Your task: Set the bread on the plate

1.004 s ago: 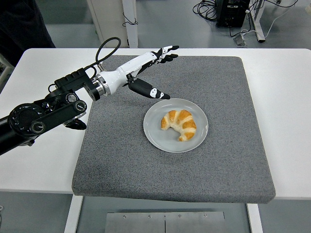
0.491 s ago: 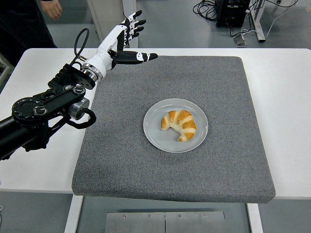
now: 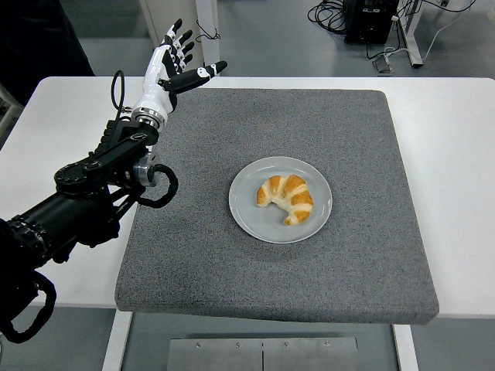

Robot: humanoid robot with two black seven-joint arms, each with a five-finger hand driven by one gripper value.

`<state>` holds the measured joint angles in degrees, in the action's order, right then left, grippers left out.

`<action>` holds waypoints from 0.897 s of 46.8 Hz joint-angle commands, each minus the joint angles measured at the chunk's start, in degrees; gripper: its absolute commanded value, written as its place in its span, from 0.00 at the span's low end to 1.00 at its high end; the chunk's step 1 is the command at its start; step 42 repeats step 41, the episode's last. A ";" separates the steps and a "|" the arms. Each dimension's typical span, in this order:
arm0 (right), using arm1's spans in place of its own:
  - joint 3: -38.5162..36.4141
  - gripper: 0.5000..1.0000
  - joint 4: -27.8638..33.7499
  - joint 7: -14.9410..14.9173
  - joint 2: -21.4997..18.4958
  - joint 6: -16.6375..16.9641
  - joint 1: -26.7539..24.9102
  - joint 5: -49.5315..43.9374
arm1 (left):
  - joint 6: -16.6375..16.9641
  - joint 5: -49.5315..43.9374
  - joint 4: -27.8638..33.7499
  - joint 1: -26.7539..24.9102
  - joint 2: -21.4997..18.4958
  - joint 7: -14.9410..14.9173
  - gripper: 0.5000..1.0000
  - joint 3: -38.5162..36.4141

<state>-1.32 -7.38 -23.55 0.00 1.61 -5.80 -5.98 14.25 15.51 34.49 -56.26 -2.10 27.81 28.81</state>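
Observation:
A golden croissant lies on the round grey plate, which sits in the middle of the grey mat. My left hand is raised over the mat's far left corner, well away from the plate. Its fingers are spread and hold nothing, with the thumb pointing right. The black left arm runs back to the lower left. The right arm does not show.
The white table extends past the mat on both sides. A person in dark clothing stands at the top left. Cables and a black box lie on the floor beyond the table.
My left hand has drawn back from beside the plate, rising and swinging left to the mat's far left corner, fingers staying spread. The croissant and plate have not moved.

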 commanded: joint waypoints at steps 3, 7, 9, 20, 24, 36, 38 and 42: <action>0.00 1.00 0.00 0.00 0.00 -0.03 0.00 0.00 | -0.28 -3.11 -3.37 0.01 2.10 0.40 0.93 0.20; 0.00 1.00 0.00 0.00 0.00 0.06 0.00 0.00 | -2.56 -7.41 -5.04 0.01 2.10 0.31 0.93 1.34; 0.00 1.00 0.00 0.00 0.00 -0.03 0.00 0.00 | -4.58 -9.44 -5.57 0.01 2.10 0.23 0.93 2.21; 0.00 1.00 -0.09 0.00 0.00 0.06 0.00 0.00 | -8.89 -13.75 -7.95 0.01 2.10 0.23 0.91 5.38; 0.00 1.00 -0.09 0.00 0.00 0.06 0.09 0.00 | -9.42 -13.93 -7.95 -0.08 2.10 0.23 0.89 7.48; -0.09 1.00 -0.62 0.00 0.00 0.15 0.88 0.00 | -12.05 -15.69 -8.83 0.19 2.10 0.14 0.89 12.50; -0.09 1.00 -0.53 0.00 0.00 0.15 0.97 0.00 | -12.23 -15.69 -8.83 0.19 2.10 0.14 0.89 12.41; -0.09 1.00 -0.53 0.00 0.00 0.15 0.97 0.00 | -12.76 -15.60 -8.83 0.19 2.10 0.05 0.89 12.24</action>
